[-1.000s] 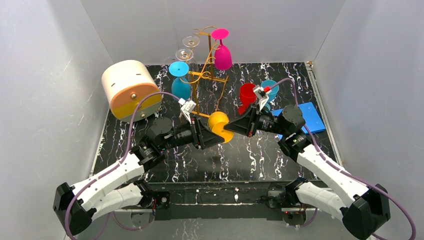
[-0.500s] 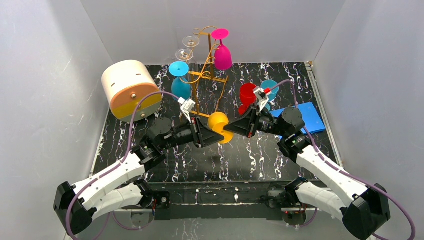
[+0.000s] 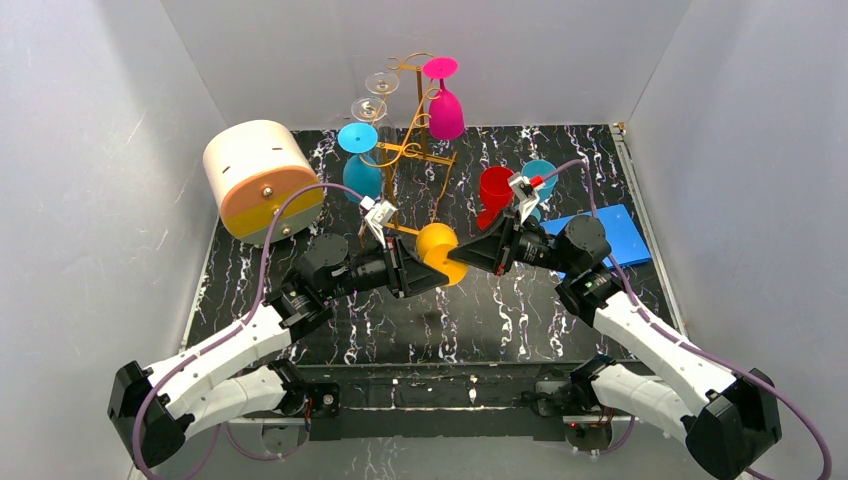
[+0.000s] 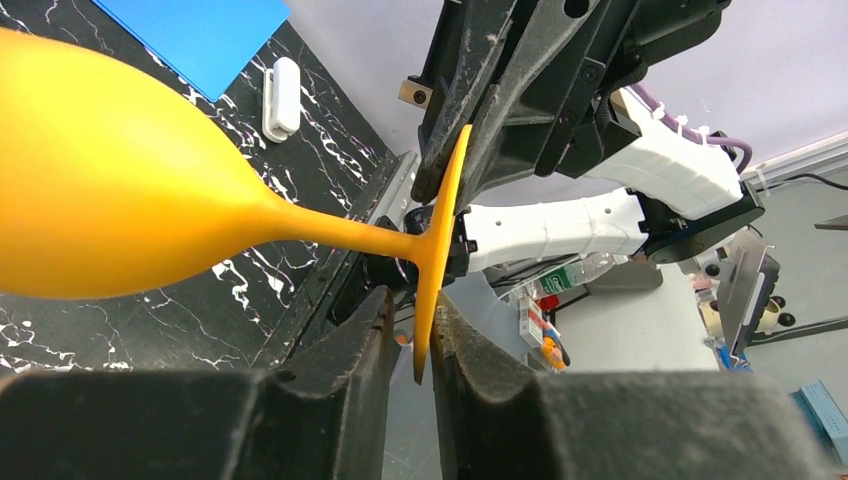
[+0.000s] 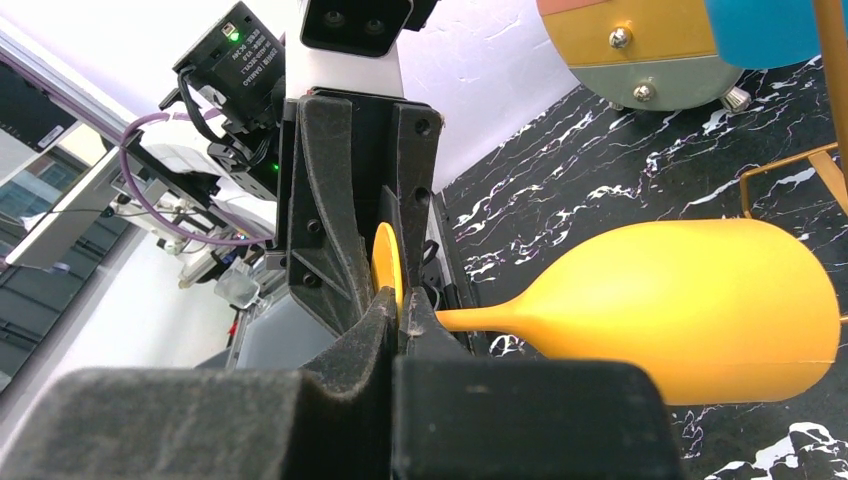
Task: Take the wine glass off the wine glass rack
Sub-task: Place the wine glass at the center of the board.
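Surface (image 3: 500, 320): black with white marble veining. Wine glass rack (image 3: 405, 150): golden-orange wire. Top centre: magenta glass (image 3: 446, 112), cyan glass (image 3: 360, 172), two clear glasses (image 3: 368, 108). Mid-frame: yellow-orange wine glass (image 3: 437, 245), plain, no pattern. Right of centre: red glass (image 3: 493, 188), teal glass (image 3: 542, 170). Far right: blue sheet (image 3: 612, 232). Upper left: cylindrical box (image 3: 250, 160), cream shell, orange end face. Left arm (image 3: 235, 345) and right arm (image 3: 650, 340): white shells, black joints, purple cables (image 3: 265, 240). Left claw (image 4: 418, 335) and right claw (image 5: 398, 315): black. Walls (image 3: 100, 150): pale grey.
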You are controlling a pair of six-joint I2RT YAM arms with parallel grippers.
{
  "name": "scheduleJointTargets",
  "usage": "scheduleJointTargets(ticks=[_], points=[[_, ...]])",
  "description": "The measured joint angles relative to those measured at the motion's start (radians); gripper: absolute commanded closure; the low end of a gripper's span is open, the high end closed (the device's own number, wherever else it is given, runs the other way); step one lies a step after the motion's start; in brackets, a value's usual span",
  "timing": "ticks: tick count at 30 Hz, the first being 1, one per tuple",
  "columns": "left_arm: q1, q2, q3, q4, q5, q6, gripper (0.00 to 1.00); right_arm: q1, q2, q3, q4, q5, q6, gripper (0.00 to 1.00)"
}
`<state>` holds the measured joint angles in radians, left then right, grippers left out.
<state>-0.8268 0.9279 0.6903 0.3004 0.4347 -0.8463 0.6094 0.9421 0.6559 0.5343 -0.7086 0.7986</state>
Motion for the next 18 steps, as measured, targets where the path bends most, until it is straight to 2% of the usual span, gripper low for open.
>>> scheduleJointTargets(ticks=[5, 18], points=[[0.0, 0.0, 0.0, 0.014, 0.0, -0.006, 0.75, 0.0, 0.0, 0.0, 0.01, -0.001, 0.011, 0.99], [0.0, 0.0, -0.001, 0.045, 0.0, -0.017, 0.91, 0.001, 0.0, 0.0, 0.018, -0.009, 0.018, 0.99]])
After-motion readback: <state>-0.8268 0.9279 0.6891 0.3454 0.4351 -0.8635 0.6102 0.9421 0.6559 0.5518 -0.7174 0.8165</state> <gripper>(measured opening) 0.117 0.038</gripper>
